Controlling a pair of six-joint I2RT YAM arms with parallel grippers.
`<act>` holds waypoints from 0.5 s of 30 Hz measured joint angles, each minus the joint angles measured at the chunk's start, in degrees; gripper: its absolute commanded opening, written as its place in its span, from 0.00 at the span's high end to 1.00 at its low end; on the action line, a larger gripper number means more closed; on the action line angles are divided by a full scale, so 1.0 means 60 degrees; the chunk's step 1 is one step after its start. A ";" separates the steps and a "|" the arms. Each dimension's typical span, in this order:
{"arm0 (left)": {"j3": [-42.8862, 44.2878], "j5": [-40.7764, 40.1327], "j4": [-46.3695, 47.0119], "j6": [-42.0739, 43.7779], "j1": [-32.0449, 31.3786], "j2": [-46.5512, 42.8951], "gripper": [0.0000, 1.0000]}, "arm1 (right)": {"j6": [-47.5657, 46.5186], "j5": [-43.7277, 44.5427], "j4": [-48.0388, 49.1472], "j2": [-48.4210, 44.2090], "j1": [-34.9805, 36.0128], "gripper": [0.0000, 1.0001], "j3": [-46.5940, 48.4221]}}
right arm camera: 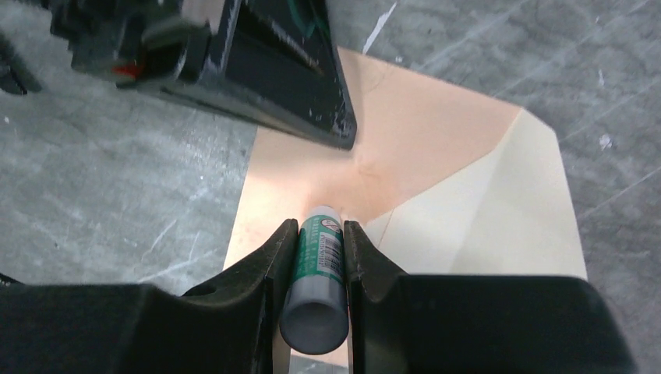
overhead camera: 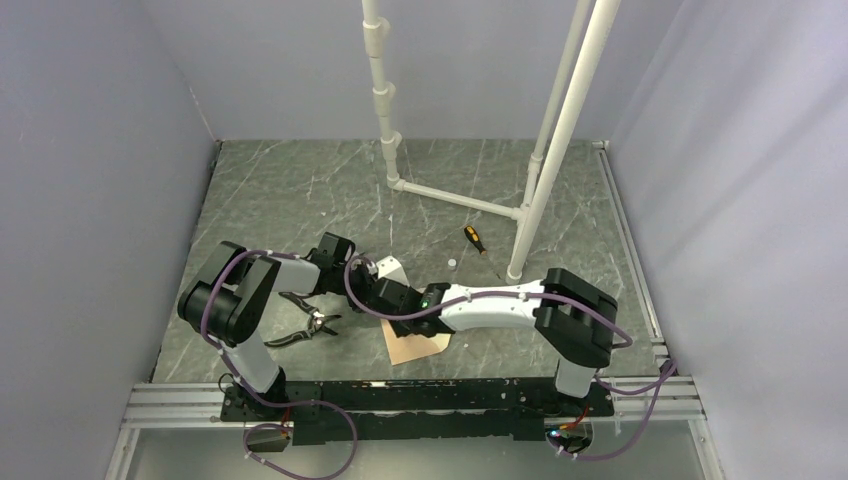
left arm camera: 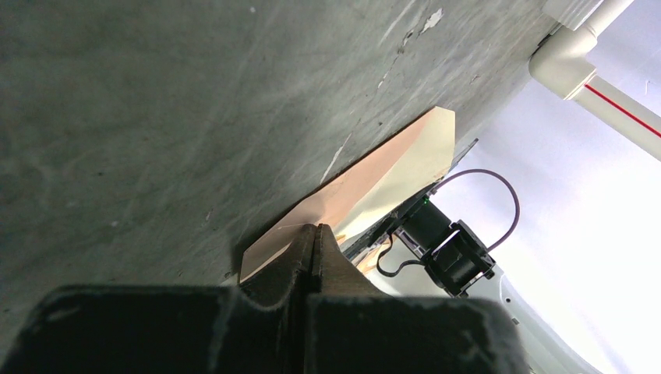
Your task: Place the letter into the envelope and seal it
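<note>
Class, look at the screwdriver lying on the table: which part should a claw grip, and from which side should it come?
Probably the thicker yellow-and-black handle of the screwdriver, from straight above, closing across its width. It lies flat on the table, apart from the pipe frame, so both its sides are free.

Grey marble tbl (overhead camera: pixel 300 190), lilac walls (overhead camera: pixel 90 150), PVC frame (overhead camera: pixel 545 140)
</note>
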 measured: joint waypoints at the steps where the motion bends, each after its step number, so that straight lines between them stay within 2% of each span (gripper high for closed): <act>1: 0.0000 0.0000 0.0000 0.0000 0.0000 0.0000 0.98 | 0.0095 0.0000 -0.0044 -0.0084 0.0069 1.00 -0.0095; 8: 0.0000 0.0004 0.0004 0.0000 0.0000 0.0004 0.98 | 0.0776 -0.0004 -0.0729 -0.0335 0.0113 1.00 -0.0197; 15: 0.0000 0.0004 0.0004 0.0000 0.0000 0.0004 0.98 | 0.0754 -0.0135 -0.0860 -0.0171 -0.0273 1.00 0.0044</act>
